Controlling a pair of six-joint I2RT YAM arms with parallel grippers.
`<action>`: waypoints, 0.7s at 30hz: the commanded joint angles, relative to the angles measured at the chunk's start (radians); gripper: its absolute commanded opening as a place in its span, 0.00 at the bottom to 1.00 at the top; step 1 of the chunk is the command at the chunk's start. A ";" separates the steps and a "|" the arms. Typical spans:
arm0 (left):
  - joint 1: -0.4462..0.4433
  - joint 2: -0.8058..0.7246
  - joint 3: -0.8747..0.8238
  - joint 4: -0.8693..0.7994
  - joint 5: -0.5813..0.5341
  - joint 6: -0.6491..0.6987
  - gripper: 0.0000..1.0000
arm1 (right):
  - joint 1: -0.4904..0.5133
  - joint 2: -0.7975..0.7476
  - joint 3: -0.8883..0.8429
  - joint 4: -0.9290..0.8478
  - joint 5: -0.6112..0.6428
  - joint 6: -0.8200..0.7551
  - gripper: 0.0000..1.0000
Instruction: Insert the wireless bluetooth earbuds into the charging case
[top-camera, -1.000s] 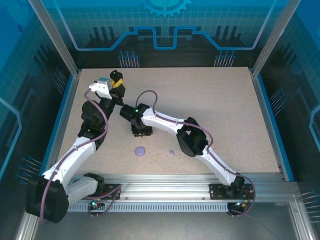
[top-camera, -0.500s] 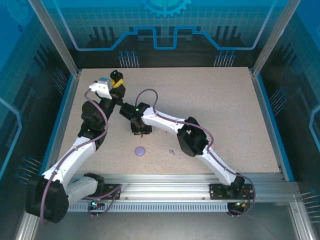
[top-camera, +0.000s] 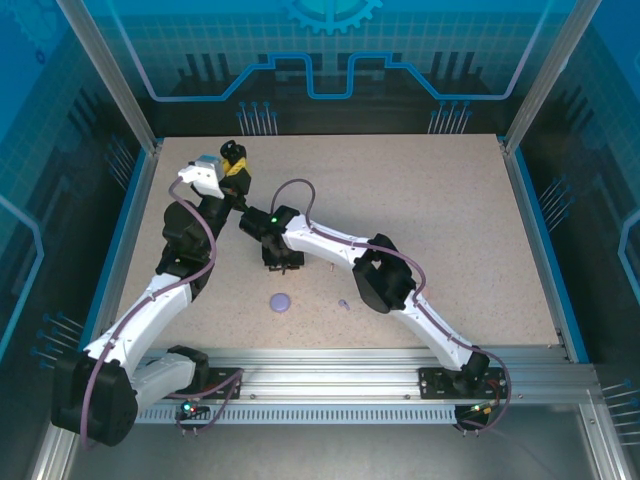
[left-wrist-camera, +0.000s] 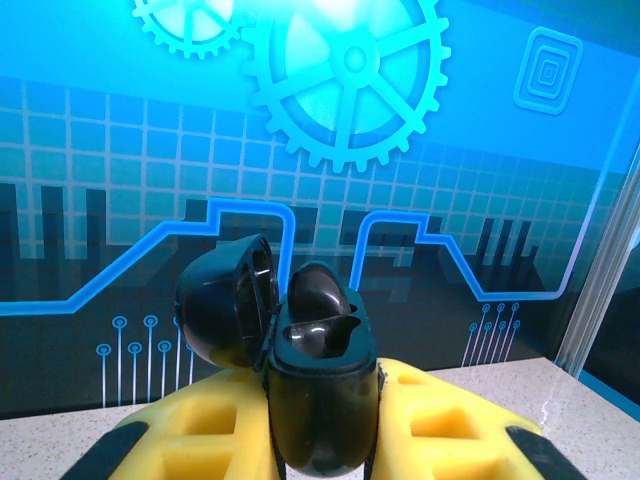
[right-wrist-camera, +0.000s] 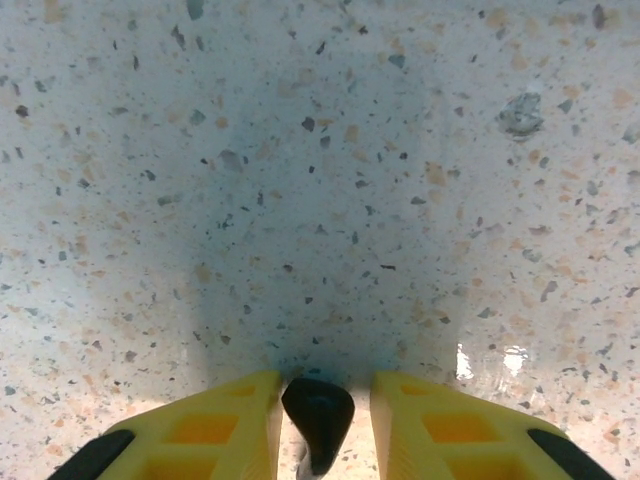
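Speckled table (top-camera: 450, 220); left fingers (left-wrist-camera: 200, 435) clamp black case (left-wrist-camera: 320, 400); right fingers (right-wrist-camera: 200, 430) loosely flank black earbud (right-wrist-camera: 318, 410).

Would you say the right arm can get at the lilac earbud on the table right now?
Probably not yet: the lilac earbud lies unobstructed on the table, but the right gripper has a black earbud between its jaws.

Top cam overhead behind arms (top-camera: 330, 245), L wrist toward back wall (left-wrist-camera: 350, 60), R wrist close on tabletop (right-wrist-camera: 320, 200)
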 joint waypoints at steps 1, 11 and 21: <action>0.010 -0.004 -0.008 0.037 0.015 -0.014 0.00 | -0.007 0.040 0.036 -0.034 0.015 0.008 0.30; 0.009 -0.008 -0.015 0.037 0.016 -0.011 0.00 | -0.014 0.068 0.056 -0.038 0.016 0.018 0.29; 0.009 -0.010 -0.014 0.033 0.019 -0.008 0.00 | -0.014 0.068 0.054 -0.039 0.016 0.013 0.24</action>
